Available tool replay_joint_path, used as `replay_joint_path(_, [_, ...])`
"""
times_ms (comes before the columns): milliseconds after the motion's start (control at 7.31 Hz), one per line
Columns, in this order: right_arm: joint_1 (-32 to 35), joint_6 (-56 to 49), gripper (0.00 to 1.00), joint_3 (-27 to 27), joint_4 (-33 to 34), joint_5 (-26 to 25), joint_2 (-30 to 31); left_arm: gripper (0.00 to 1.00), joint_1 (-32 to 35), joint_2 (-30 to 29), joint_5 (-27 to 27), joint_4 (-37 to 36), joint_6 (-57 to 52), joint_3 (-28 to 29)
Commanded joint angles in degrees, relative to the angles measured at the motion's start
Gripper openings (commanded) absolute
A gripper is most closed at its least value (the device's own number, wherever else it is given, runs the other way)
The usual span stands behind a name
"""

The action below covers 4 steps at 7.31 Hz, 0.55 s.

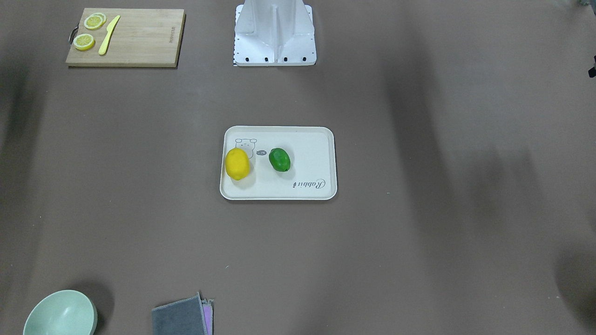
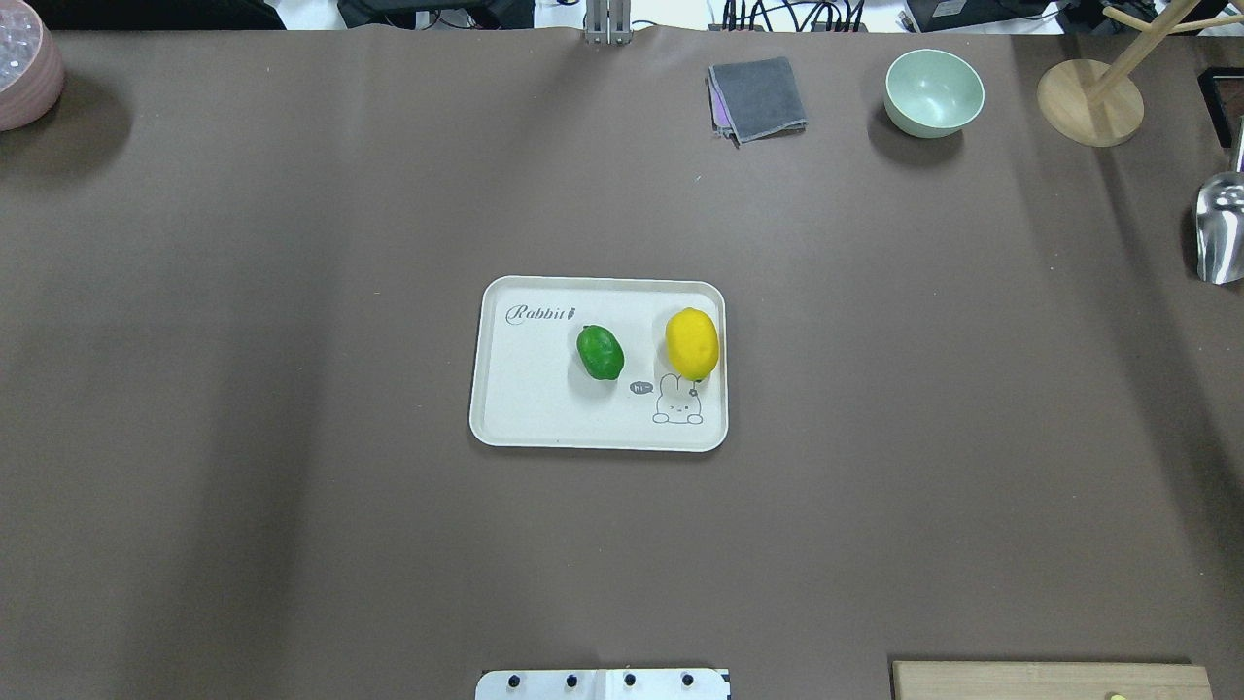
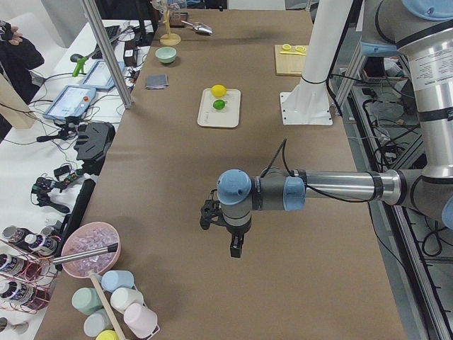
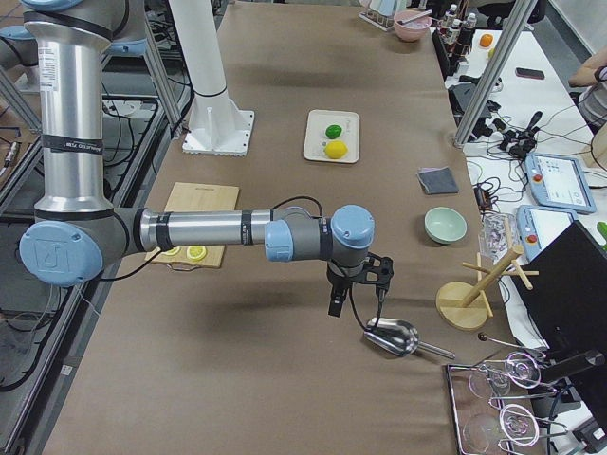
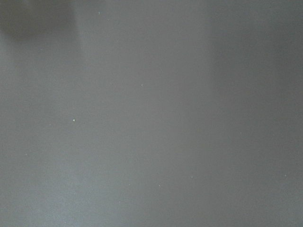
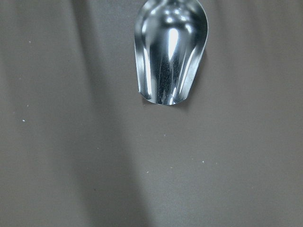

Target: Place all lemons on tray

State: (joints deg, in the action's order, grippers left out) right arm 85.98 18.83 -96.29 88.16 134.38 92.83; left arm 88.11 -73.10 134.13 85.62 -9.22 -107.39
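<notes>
The bright yellow lemon (image 1: 237, 164) and the dark green lemon (image 1: 279, 159) both lie on the cream tray (image 1: 302, 188) at the table's middle; they show again in the overhead view as yellow (image 2: 692, 343), green (image 2: 600, 352) and tray (image 2: 525, 413). My left gripper (image 3: 236, 248) shows only in the exterior left view, hanging over bare table far from the tray. My right gripper (image 4: 335, 307) shows only in the exterior right view, above a metal scoop (image 4: 391, 336). I cannot tell whether either is open or shut. The wrist views show no fingers.
A wooden cutting board (image 1: 139, 39) with lemon slices and a yellow knife lies beside the robot base (image 1: 274, 37). A green bowl (image 2: 933, 92), a grey cloth (image 2: 758, 97), a wooden rack (image 2: 1088, 102) and the scoop (image 2: 1220, 228) are on the far right. A pink bowl (image 2: 24, 68) sits far left.
</notes>
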Motion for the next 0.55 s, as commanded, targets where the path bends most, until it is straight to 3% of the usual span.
replay_joint_path(0, [0.24, -0.02, 0.99, -0.91, 0.08, -0.17, 0.51, 0.98, -0.04, -0.20, -0.01, -0.89, -0.26, 0.07])
replay_joint_path(410, [0.24, -0.02, 0.99, -0.83, -0.01, 0.00, 0.52, 0.98, -0.13, -0.20, -0.10, -0.89, -0.70, 0.42])
